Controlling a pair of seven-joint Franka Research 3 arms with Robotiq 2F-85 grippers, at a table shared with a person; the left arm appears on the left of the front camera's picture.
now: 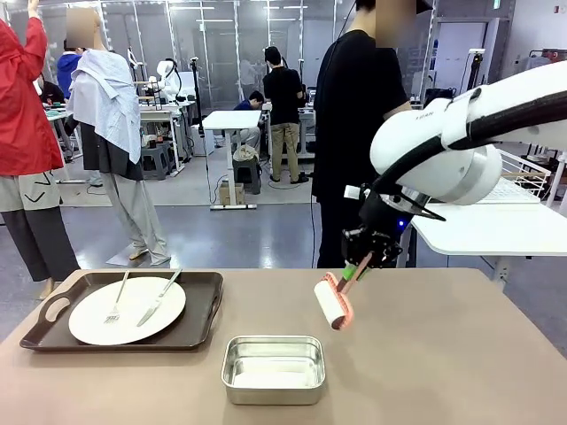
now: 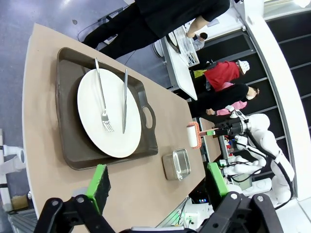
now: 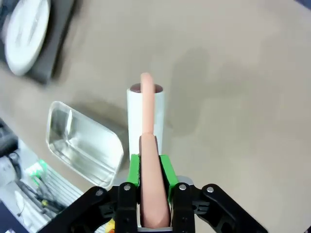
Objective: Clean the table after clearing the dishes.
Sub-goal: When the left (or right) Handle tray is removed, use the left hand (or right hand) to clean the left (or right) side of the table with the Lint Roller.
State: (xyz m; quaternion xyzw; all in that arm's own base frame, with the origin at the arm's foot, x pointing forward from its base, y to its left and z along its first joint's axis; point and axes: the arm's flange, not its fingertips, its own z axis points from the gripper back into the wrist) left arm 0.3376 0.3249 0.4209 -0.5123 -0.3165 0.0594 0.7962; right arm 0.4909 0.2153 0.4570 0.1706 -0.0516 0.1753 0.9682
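Note:
A white plate [image 1: 128, 312] with a fork [image 1: 115, 301] and a knife [image 1: 159, 299] lies on a dark brown tray [image 1: 208, 305] at the left of the beige table [image 1: 443, 372]. My right gripper [image 1: 365, 261] is shut on the pink handle of a white lint roller [image 1: 333, 302], which hangs low over the table's middle; I cannot tell whether it touches. In the right wrist view the roller [image 3: 146, 121] points away from the gripper [image 3: 149, 167]. My left gripper [image 2: 158, 182] is open and empty, off to the side of the plate [image 2: 109, 114] and tray [image 2: 68, 126].
A small steel pan [image 1: 273, 367] sits near the front edge, just left of the roller. A person in black [image 1: 354, 133] stands at the far side. A white table [image 1: 496, 230] lies beyond the right corner. Bare tabletop stretches to the right.

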